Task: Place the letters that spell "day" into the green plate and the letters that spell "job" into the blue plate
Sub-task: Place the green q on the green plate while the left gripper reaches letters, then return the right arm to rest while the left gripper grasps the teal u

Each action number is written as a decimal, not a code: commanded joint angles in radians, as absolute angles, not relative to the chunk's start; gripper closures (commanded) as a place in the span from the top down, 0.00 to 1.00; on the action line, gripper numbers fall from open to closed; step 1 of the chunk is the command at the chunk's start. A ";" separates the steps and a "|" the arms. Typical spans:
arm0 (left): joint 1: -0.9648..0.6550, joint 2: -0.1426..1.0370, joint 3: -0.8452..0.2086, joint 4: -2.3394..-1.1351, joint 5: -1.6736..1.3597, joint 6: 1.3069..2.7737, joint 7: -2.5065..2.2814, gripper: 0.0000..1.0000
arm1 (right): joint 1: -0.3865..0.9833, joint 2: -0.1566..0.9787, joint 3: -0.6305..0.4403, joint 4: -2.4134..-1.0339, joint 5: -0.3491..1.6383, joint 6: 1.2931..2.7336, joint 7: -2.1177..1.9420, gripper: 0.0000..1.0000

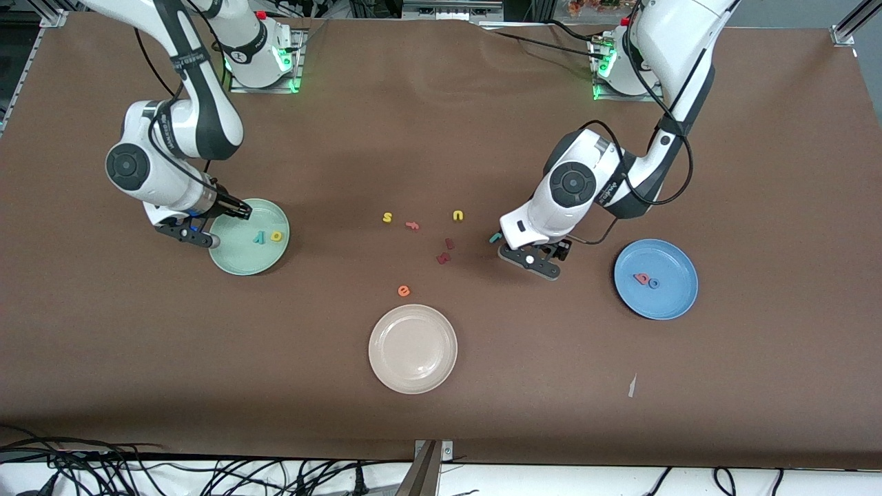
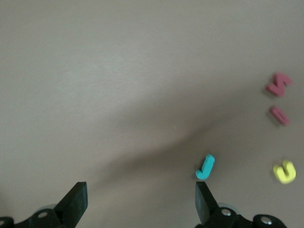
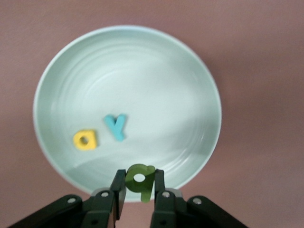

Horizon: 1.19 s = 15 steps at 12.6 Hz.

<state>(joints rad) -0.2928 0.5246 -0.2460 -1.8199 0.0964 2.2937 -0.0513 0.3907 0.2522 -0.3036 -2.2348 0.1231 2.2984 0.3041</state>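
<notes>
Two letters, the yellow a (image 3: 85, 140) and teal y (image 3: 116, 126), already lay in the green plate (image 1: 231, 258) at the right arm's end of the table. The right gripper (image 3: 138, 190) hung over that plate's rim, clamped on the olive d (image 3: 139, 179); releasing it would finish "day". At mid-table the left gripper (image 2: 140, 202) hovered with its jaws wide apart just beside the teal j (image 2: 205, 167). It needed to centre over it, descend and close. The pink b (image 1: 641, 278) and blue o (image 1: 654, 283) sat in the blue plate (image 1: 672, 306). The arm's lettering was probably "REALMAN", though too small to read.
</notes>
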 commanded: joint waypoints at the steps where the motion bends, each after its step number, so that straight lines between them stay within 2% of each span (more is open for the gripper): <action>1: -0.319 0.535 -0.241 -1.793 0.095 2.257 0.077 1.00 | 0.380 0.352 -0.301 -2.162 0.135 2.329 0.268 0.21; 2: -0.339 0.537 -0.241 -1.795 0.094 2.256 0.075 1.00 | 0.382 0.363 -0.301 -2.155 0.135 2.329 0.268 0.56; 3: -0.351 0.537 -0.241 -1.799 0.094 2.255 0.069 1.00 | 0.380 0.361 -0.301 -2.152 0.135 2.324 0.268 1.00; 5: -0.382 0.541 -0.239 -1.805 0.094 2.255 0.068 1.00 | 0.382 0.333 -0.299 -2.117 0.135 2.292 0.262 1.00; 6: -0.391 0.554 -0.238 -1.807 0.095 2.255 0.057 1.00 | 0.382 0.325 -0.299 -2.067 0.135 2.223 0.261 1.00; 8: -0.416 0.572 -0.235 -1.807 0.101 2.261 0.037 1.00 | 0.380 0.328 -0.305 -1.903 0.129 2.041 0.224 1.00; 15: -0.439 0.649 -0.239 -1.792 0.189 2.338 -0.061 0.99 | 0.284 0.327 -0.357 -1.433 0.120 1.630 -0.107 1.00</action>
<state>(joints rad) -0.4278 0.6151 -0.2474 -1.8195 0.1577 2.3168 -0.0356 0.3158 0.3144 -0.3613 -1.5595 0.1215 1.7502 -0.0494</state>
